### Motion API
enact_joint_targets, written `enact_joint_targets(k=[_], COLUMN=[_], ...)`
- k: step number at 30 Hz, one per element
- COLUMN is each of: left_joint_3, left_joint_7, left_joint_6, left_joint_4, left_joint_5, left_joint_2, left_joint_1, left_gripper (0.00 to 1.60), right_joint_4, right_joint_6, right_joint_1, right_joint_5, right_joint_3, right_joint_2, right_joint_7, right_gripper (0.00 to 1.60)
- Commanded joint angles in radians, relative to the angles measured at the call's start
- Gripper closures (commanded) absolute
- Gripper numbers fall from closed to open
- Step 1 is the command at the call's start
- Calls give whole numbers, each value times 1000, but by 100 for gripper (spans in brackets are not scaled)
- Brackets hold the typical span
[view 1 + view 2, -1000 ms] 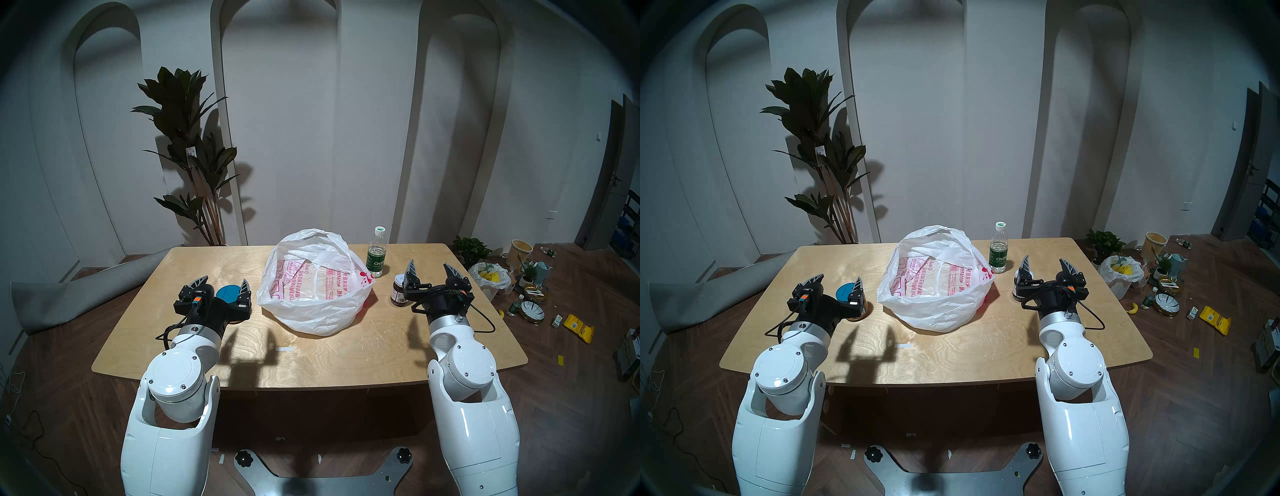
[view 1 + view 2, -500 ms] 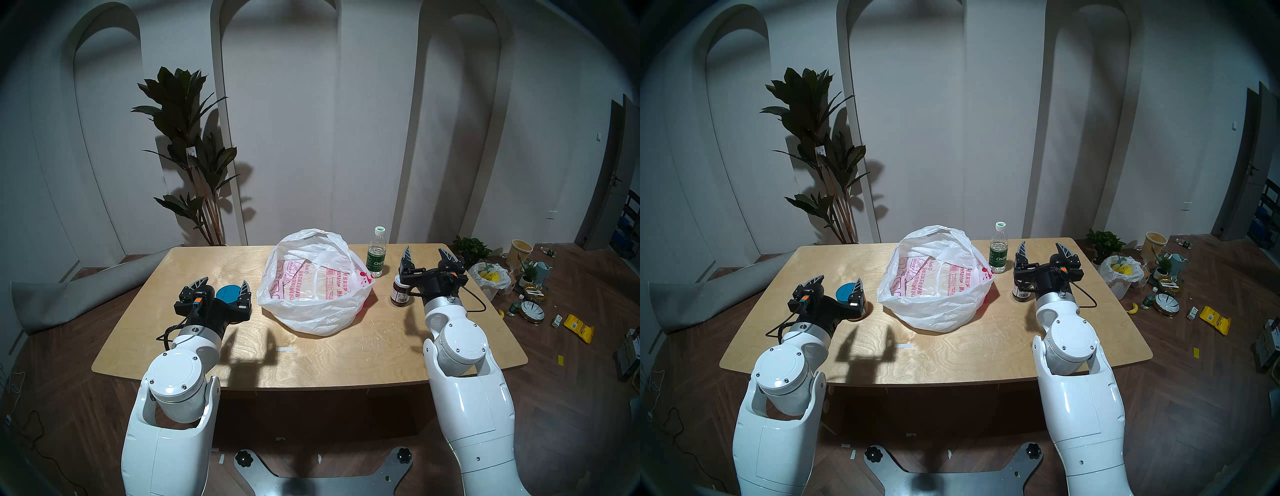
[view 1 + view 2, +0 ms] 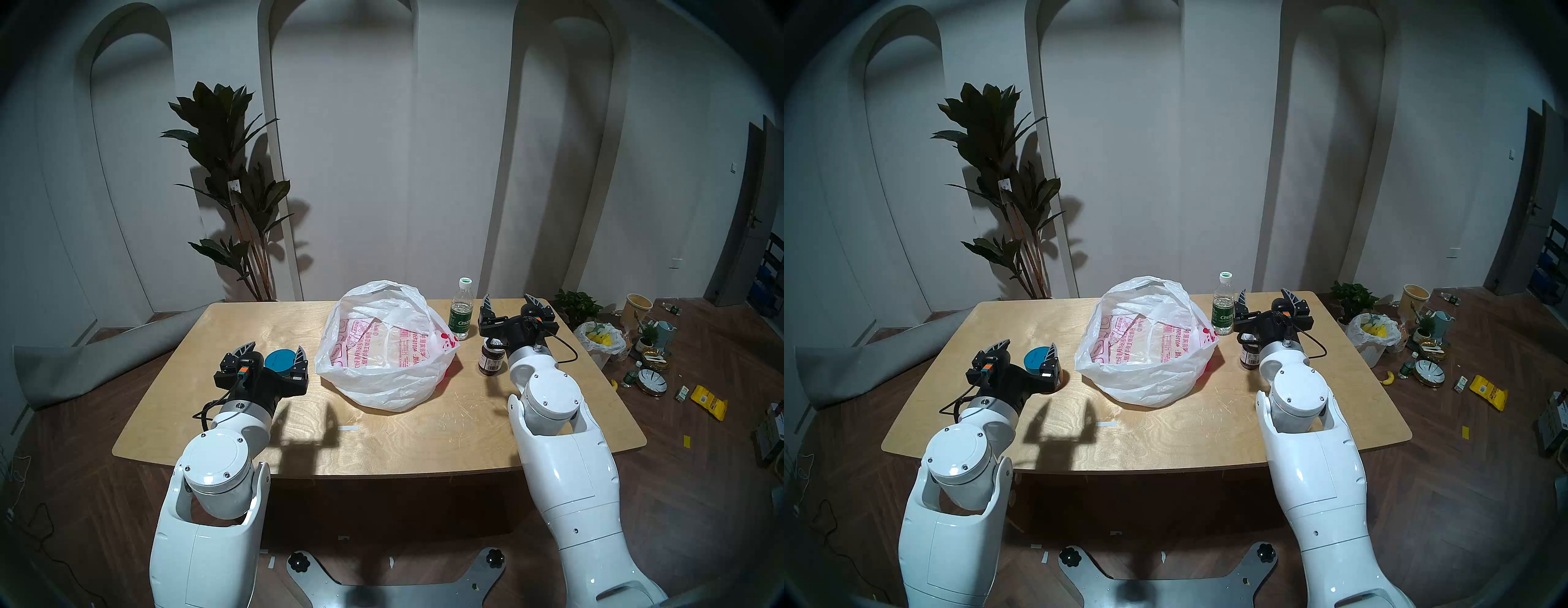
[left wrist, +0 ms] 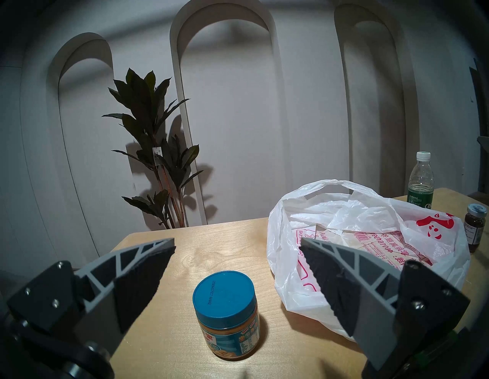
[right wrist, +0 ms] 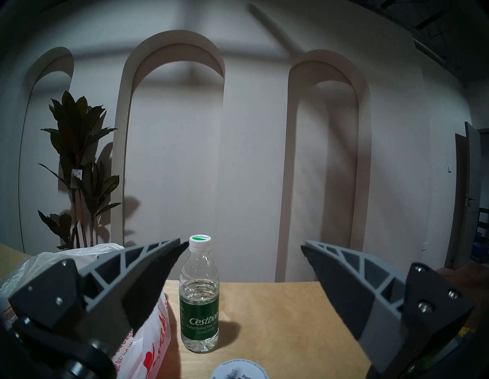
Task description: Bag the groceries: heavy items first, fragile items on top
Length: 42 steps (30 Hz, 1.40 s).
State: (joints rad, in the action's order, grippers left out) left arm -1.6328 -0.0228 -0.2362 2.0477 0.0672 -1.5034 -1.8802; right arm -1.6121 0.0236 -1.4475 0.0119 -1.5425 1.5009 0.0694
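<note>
My right gripper [image 3: 512, 306], jaws apart, hides the small dark jar's [image 3: 491, 361] lid, mid-right in the head view. My left gripper [image 3: 275, 352], also apart, covers the blue-lidded jar's [image 3: 278, 361] body.

Two jars [image 3: 280, 360] [image 3: 491, 361], one bottle [image 3: 461, 310], one bag [image 3: 384, 346]

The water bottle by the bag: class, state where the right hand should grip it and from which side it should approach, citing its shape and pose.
Grip the water bottle around its labelled middle, coming in level from the robot's side. It stands upright and round-bodied, with clear table to its right and the bag close on its left. The right hand is open, so its fingers could straddle the body, probably steadier than pinching the narrow cap.
</note>
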Motion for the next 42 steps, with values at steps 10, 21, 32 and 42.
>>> enact_joint_targets(k=[10,21,32,42], left_joint_3=[1,1,1,1], left_joint_7=[0,0,-1,-1], left_joint_6=[4,5,5,5], left_joint_4=[8,3,-1,-2], left_joint_5=[2,5,8,10], left_joint_2=[-1,-1,-1,-1], left_joint_1=[10,11,12,13], left_gripper=[0,0,0,0], right_joint_4=[33,171,340,463], right_joint_6=[30,72,121,148], right_joint_1=[197,295,405,473], right_joint_5=[26,47,67,78], right_joint_3=[34,47,58,59], right_joint_2=[24,33,38,43], right_joint_7=[4,10,19,28], right_gripper=[0,0,0,0])
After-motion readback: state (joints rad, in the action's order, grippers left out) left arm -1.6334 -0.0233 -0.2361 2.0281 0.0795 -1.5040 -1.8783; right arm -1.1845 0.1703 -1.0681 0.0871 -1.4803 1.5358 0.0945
